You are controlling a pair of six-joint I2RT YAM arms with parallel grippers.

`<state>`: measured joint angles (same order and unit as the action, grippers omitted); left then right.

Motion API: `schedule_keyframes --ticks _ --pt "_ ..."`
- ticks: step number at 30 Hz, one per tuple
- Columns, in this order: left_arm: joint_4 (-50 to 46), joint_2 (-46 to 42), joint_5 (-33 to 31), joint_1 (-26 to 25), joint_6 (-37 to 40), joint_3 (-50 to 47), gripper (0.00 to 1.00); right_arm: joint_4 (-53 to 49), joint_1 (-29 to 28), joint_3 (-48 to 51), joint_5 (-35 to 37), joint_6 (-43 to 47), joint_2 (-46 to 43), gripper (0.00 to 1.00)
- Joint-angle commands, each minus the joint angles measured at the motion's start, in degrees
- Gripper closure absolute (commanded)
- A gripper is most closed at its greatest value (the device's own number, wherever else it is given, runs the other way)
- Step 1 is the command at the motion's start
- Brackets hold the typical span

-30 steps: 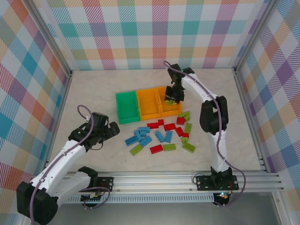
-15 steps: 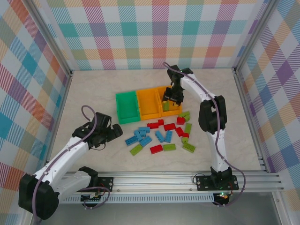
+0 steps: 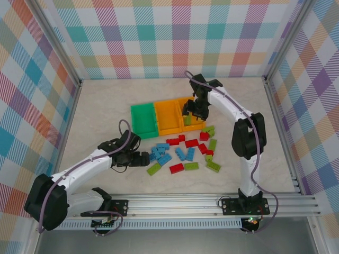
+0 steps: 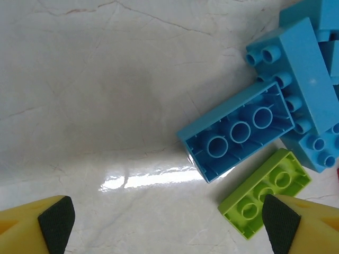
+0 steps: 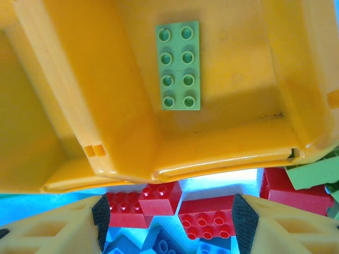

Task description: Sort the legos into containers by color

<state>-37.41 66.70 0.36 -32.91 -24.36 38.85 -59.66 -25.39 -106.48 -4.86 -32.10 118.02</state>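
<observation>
- The pale marbled tabletop (image 3: 106, 103) carries everything.
- Three containers stand in a row at its middle, side walls touching. The green bin (image 3: 139, 125) is on the left, then the middle orange bin (image 3: 168, 119), then the right-hand orange bin (image 3: 195, 127).
- The right gripper (image 3: 193, 112) hangs above the right-hand orange bin. In the wrist view its fingers are spread wide with nothing between them (image 5: 172, 222), and they sit over the bin's near wall (image 5: 212, 151).
- The left gripper (image 3: 142, 159) is low over the tabletop at the left edge of the loose bricks. Its fingers are also wide apart and empty (image 4: 168, 225).
- The loose legos (image 3: 183, 153) lie scattered on the tabletop just in front of the containers. Blue ones cluster on the left, red ones sit in the middle, and lime ones lie on the right and along the near side.
- An upturned blue brick (image 4: 238, 131) shows its hollow underside and touches other blue bricks behind it.
- A lime brick (image 4: 265, 191) lies just beside the upturned blue brick, next to one of the left gripper's fingertips.
- One flat lime green brick (image 5: 178, 65) lies studs up on the floor of the right-hand orange bin.
</observation>
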Motion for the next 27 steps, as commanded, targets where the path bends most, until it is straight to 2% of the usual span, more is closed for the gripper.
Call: schedule_keyframes --ticks 1,4,7,15,19,27 --pt "-0.7 1.5 -2.2 -1.4 7.8 4.3 0.09 0.1 -0.1 2.3 0.8 1.0 -1.6 0.35" --pt "-1.9 4.1 -3.2 -1.8 15.6 6.7 0.08 0.7 -0.1 3.8 1.3 1.1 -2.6 0.34" --pt "0.8 5.5 2.0 -2.1 23.3 7.1 0.07 0.7 -0.1 4.4 1.9 1.2 -3.2 0.33" --pt "-4.7 13.8 1.6 -2.1 42.9 11.3 0.13 0.5 -0.1 5.0 2.8 1.8 -3.8 0.32" --pt "-1.0 15.3 3.9 -2.1 42.8 11.2 0.14 0.3 0.0 5.2 3.0 1.8 -3.8 0.32" --pt "-2.1 19.6 4.7 -2.1 44.0 11.4 0.23 0.0 0.1 5.8 3.7 2.1 -4.0 0.31"
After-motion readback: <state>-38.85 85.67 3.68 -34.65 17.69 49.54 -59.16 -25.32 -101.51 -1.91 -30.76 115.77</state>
